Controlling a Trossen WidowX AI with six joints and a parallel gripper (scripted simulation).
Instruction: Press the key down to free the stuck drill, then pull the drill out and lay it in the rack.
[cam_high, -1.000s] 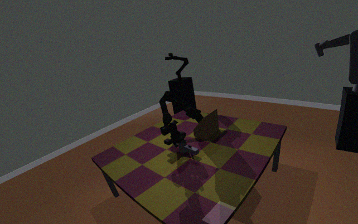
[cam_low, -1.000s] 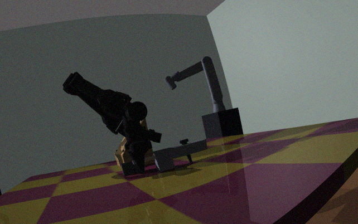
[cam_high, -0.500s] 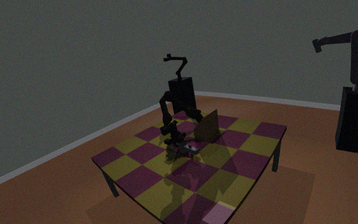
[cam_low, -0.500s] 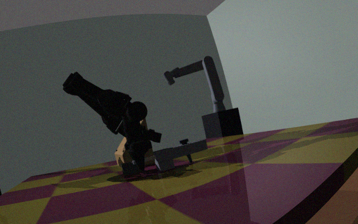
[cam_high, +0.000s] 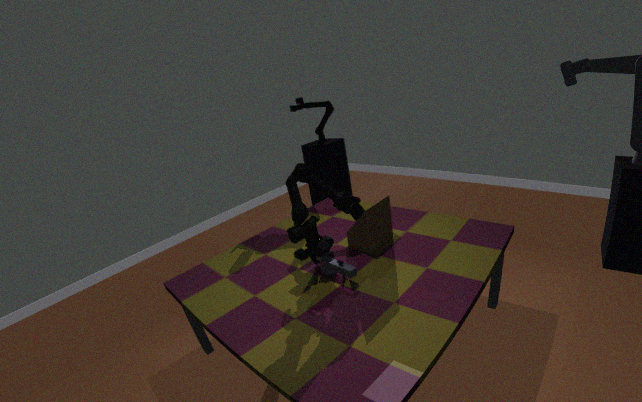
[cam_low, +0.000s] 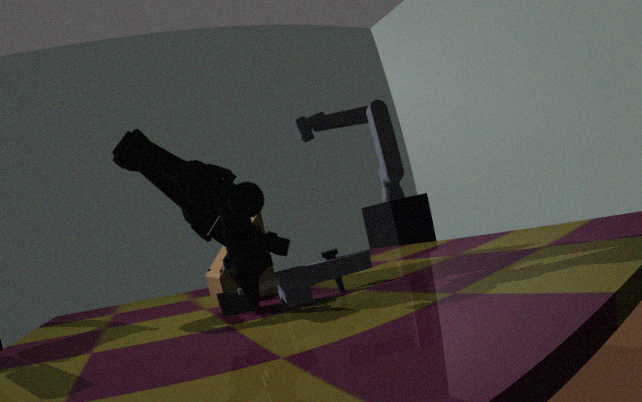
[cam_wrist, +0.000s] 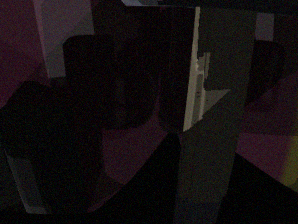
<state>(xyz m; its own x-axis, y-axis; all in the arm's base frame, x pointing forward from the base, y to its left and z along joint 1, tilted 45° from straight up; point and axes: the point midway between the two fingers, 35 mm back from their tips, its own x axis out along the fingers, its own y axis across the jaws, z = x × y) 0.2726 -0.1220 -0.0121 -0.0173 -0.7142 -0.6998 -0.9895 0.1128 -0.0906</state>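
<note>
My gripper (cam_high: 318, 260) (cam_low: 250, 300) (cam_wrist: 186, 143) points down, low over the table, just left of the grey fixture in the exterior view. It does not hold the drill. The grey fixture (cam_high: 341, 268) (cam_low: 327, 267) has a raised beam with the small black key (cam_high: 341, 262) (cam_low: 329, 254) standing up on top. A dark tapered piece (cam_low: 340, 284) hangs below the beam. A low dark block (cam_low: 231, 304) lies beside the fingertips; I cannot tell whether it is the rack.
A tall wooden block (cam_high: 372, 231) (cam_low: 215, 278) with a slanted edge stands behind the gripper. The table (cam_high: 435, 295) (cam_low: 185, 360) has purple and yellow squares. Another arm (cam_high: 607, 66) (cam_low: 345, 119) stands on a black pedestal (cam_low: 400, 221) beyond the table.
</note>
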